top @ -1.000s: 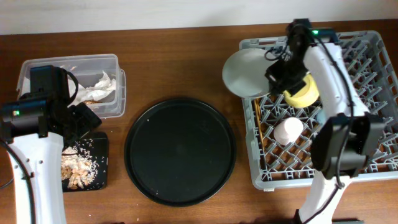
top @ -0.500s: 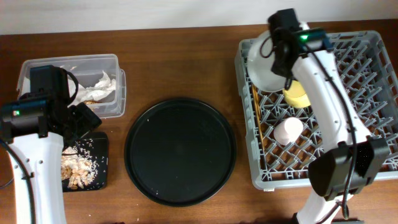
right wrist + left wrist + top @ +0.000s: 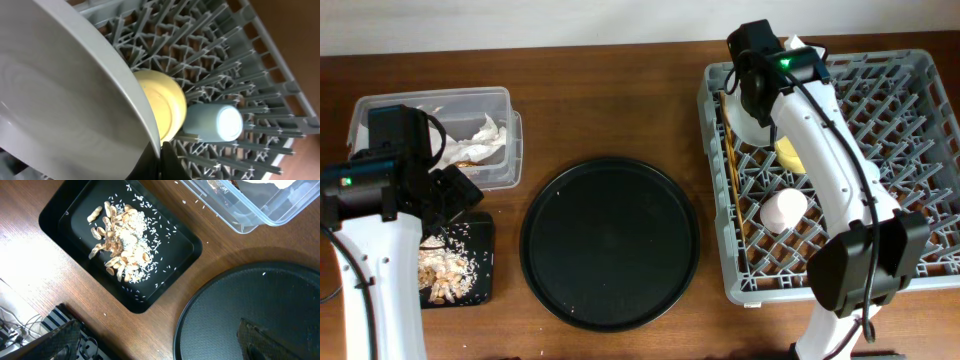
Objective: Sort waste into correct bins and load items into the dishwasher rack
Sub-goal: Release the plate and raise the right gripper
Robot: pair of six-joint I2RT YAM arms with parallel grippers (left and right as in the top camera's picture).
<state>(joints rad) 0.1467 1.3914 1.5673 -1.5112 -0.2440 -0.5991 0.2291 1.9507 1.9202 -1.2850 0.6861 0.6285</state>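
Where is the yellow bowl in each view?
Overhead: yellow bowl in the dishwasher rack, upper left, partly under the right arm.
Left wrist: not in view.
Right wrist: centre, between grey-white plate and light-blue cup.
Shared landmark: the rack's pegs.

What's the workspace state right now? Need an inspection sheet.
Surface: wooden table, dark brown.
Job's things: grey-white plate held tilted over the rack; yellow bowl, light-blue cup, pink cup and chopsticks in the rack; tissue in the clear tub; food scraps in the black tray.
Clutter: round black tray, nothing standing on it.
Grippers: right tool shut on the plate; left tool open, holding nothing.
Cables: loose wires past the table edge.
Surroundings: pale wall.
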